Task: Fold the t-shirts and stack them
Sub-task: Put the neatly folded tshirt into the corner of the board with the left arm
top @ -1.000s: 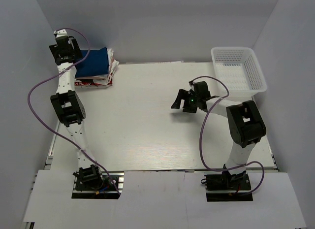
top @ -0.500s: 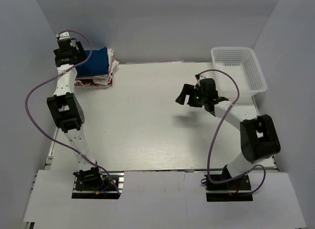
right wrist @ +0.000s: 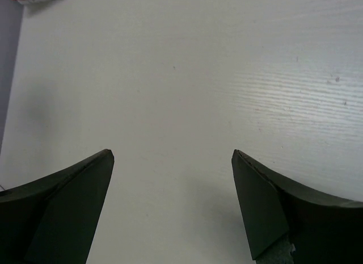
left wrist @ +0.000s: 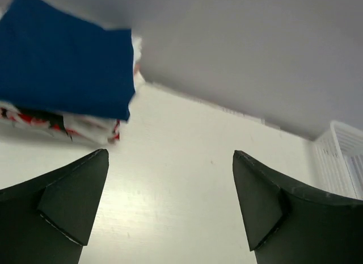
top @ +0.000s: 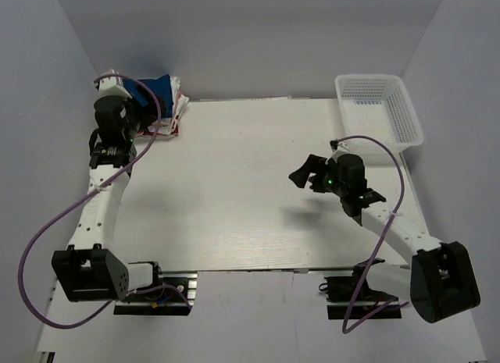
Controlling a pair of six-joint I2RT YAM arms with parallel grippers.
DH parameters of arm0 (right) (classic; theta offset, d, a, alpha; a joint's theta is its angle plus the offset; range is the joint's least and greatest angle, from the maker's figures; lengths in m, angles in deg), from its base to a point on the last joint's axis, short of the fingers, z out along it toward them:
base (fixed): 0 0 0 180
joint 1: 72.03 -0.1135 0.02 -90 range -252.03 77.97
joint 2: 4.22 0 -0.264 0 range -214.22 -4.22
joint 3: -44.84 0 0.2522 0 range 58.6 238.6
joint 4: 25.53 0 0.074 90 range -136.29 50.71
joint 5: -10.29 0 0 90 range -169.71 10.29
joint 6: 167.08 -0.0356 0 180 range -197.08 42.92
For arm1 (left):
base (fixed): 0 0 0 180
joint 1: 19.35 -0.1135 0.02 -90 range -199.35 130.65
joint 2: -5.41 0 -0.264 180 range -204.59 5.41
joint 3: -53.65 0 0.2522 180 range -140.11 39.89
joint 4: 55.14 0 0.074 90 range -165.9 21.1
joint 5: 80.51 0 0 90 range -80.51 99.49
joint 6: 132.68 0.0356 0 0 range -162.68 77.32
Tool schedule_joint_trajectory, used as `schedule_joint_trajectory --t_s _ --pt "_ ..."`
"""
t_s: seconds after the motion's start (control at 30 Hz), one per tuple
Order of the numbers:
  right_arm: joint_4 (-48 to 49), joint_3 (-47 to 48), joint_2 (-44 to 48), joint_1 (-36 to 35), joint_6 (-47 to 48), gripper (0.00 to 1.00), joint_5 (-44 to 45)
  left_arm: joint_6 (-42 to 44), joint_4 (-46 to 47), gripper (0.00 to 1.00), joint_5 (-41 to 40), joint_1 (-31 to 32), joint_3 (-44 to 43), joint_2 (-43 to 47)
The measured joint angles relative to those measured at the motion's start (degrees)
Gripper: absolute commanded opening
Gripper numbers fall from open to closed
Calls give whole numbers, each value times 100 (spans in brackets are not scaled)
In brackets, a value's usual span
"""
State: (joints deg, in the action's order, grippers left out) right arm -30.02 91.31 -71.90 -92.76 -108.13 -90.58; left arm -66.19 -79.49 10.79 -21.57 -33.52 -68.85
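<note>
Left pincer and right pincer are spread, empty. Navy t-shirt tops the t-shirt pile ahead-left of the left pincer. Stacking seems done; next is only retreating.

With the left arm: folds at the elbow low beside the near base, then runs long and almost straight toward the far left, wrist raised at the end. With the left gripper: stands spread wide, clasps nothing. With the right arm: sits low, elbow close by its base, forearm slanting inward and away. With the right gripper: hangs in the air, spread wide and empty, points leftward.
</note>
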Motion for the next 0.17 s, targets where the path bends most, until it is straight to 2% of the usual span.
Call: schedule_joint_trajectory --t_s 0.17 --pt "199 -13 581 -2 26 90 66 -352 -101 100 96 133 1381 739"
